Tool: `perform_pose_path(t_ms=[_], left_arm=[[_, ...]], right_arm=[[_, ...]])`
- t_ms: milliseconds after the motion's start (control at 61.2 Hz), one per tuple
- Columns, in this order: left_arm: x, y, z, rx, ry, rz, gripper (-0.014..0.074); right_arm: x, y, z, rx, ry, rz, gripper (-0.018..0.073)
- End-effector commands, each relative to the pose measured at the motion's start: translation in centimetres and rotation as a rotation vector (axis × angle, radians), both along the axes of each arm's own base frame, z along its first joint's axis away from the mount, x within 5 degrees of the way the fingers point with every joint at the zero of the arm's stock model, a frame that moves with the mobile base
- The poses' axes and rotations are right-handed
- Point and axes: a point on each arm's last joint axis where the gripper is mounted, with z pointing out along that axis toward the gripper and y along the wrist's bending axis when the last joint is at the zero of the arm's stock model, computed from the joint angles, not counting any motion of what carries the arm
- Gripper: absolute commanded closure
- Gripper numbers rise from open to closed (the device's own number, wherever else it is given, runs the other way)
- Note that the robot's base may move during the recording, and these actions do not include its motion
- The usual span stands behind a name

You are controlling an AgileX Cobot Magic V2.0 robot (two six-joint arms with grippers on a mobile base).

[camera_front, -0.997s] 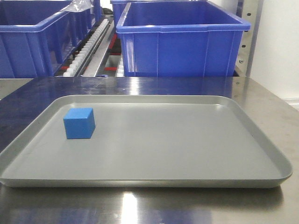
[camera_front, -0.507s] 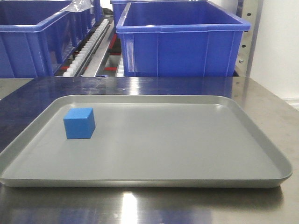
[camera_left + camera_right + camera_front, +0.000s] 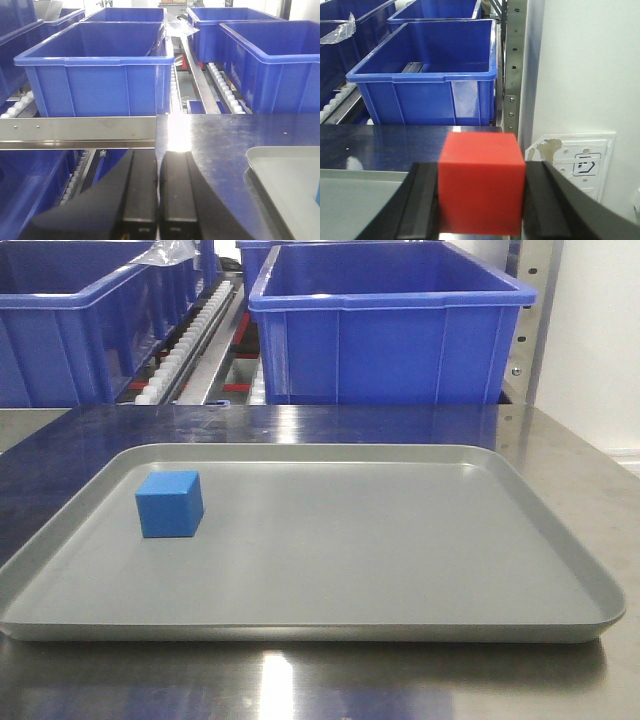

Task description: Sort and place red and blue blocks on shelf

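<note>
We found the right gripper (image 3: 482, 202) pinching the red block (image 3: 482, 175) between its fingers, the left gripper (image 3: 158, 185) with fingers pressed together, and the blue block (image 3: 169, 504) resting on the left side of the grey tray (image 3: 400, 540).

Front view: low, at near counter (image 3: 300, 680) edge, facing far across tray (image 3: 560, 530) to bins (image 3: 390, 340). Left wrist view: low behind left pincer (image 3: 159, 160), facing far; shares bins, tray corner right. Right wrist view: behind right pincer (image 3: 482, 172), red block (image 3: 482, 195) close up; shares bins, tray left.
</note>
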Motion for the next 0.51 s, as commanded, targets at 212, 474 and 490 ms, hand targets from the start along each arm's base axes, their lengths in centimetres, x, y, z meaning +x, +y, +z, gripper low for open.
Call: perform_pose_path(t_ms=[212, 474, 490], left_arm=[[-0.1, 0.0, 3.8, -0.028, -0.047, -0.007, 0.0474], [1.3, -0.1, 7.9, 0.005, 0.024, -0.01, 0.0474], [1.5, -0.1, 8.1, 0.013, 0.045, -0.01, 0.0474]], right_arm=[[-0.1, 0.0, 1.6, -0.007, -0.111, -0.001, 0.0491], [-0.1, 0.0, 1.6, -0.007, -0.111, -0.001, 0.0491], [-0.1, 0.0, 1.6, -0.007, -0.111, -0.001, 0.0491]])
